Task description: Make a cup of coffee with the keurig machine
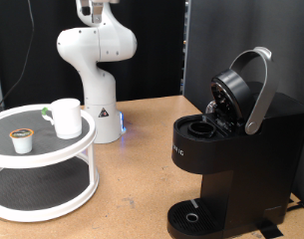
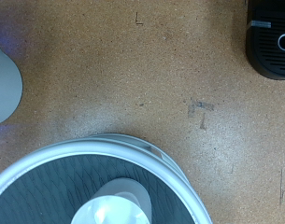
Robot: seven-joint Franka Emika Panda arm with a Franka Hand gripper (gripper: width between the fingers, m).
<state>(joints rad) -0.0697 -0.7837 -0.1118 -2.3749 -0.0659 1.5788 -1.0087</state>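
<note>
The cup (image 1: 65, 117), a white mug, stands on the top shelf of a round white two-tier stand (image 1: 52, 157) at the exterior view's left. A small white coffee pod (image 1: 24, 140) sits beside it on that shelf. The black keurig machine (image 1: 231, 149) stands at the exterior view's right with its lid (image 1: 236, 90) raised and the pod chamber (image 1: 203, 127) exposed. Nothing rests on its drip tray (image 1: 194, 216). The wrist view looks straight down on the cup (image 2: 119, 205), the stand's rim (image 2: 170, 163) and a corner of the keurig machine (image 2: 270, 42). No gripper fingers show in the wrist view.
The white robot arm base (image 1: 100, 100) stands behind the stand, its upper links running out of the exterior view's top. Brown tabletop (image 2: 151, 84) lies between the stand and the machine. A dark panel stands behind the machine.
</note>
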